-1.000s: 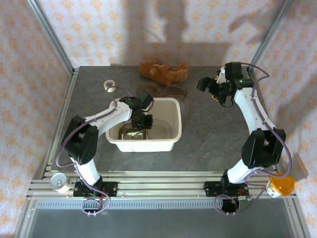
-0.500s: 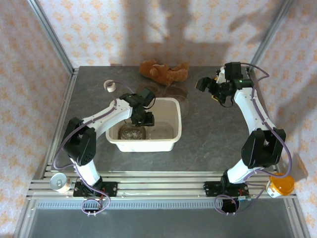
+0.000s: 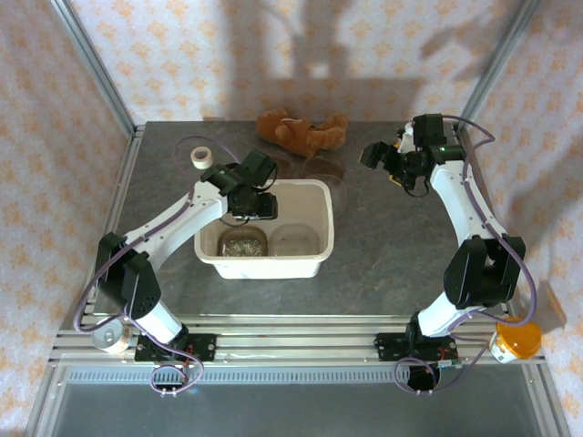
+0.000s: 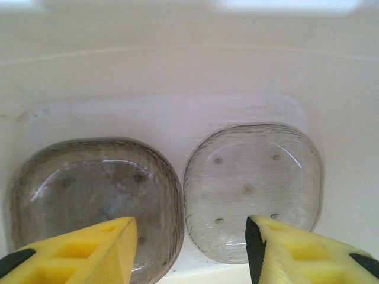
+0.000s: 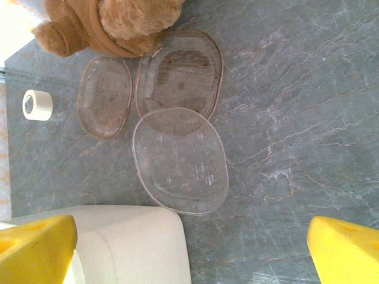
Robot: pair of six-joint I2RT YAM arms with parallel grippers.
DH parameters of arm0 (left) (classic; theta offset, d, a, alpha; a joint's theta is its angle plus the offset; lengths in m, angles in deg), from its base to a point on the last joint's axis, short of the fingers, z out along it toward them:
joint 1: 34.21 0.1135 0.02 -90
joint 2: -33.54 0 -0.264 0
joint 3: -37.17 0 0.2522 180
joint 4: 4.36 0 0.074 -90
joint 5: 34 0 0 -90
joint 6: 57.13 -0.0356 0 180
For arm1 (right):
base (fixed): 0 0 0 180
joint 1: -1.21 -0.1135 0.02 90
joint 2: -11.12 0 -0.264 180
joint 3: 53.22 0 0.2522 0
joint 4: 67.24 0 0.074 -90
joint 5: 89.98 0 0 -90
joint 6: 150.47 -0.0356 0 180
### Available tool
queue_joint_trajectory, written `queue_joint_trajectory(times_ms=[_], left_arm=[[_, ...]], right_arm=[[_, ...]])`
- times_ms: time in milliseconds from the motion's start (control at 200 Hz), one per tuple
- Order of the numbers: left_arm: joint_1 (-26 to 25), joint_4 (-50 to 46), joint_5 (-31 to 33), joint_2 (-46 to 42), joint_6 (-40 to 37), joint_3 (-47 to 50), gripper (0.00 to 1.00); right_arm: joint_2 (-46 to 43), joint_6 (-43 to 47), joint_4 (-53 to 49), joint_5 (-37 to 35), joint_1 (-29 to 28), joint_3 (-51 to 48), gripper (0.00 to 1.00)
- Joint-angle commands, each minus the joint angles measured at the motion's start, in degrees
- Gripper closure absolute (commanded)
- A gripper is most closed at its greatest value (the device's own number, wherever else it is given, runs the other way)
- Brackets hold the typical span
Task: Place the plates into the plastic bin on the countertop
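Plates (image 4: 253, 189) in plastic bin (image 4: 177, 71), beneath left pincer (image 4: 189, 251), parted, empty; right pincer (image 5: 189, 251) wide

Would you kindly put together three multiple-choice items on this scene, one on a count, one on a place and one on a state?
1. How many plates lie in the plastic bin?
A. None
B. Four
C. Two

2. Where is the white tape roll?
A. In the bin
B. On the countertop, apart from the bin
C. On top of a plate

3. How is the left claw?
A. Open and empty above the bin
B. Shut on a plate
C. Shut on the tape roll

Answers:
1 C: the left wrist view shows a darker plate beside a clearer plate on the bin's floor.
2 B: the top view shows it on the stone near the far left corner.
3 A: its fingers stand apart with nothing between them.
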Motion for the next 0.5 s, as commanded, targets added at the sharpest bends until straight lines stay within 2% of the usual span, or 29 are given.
queue_joint_trajectory(times_ms=[0,200,375,495], left_arm=[[-0.3,-2.7,5.3,-3.1,-2.7,-3.8,0.45],[1.4,-4.6,2.5,-3.0,-6.8,-9.8,0.44],[5.7,-2.9,-4.4,-2.8,-7.8,-13.3,0.44],[7.9,0.5,-8.7,-2.8,-6.5,-13.5,0.44]], right_arm=[[-0.6,2.5,-1.9,-3.2,-0.1,1.8,0.01],[-0.6,2.1,-1.7,-4.0,1.9,0.9,0.01],[2.7,1.8,-2.5,-3.2,2.1,0.4,0.01],[2.7,0.2,1.3,-2.1,2.0,-3.1,0.02]])
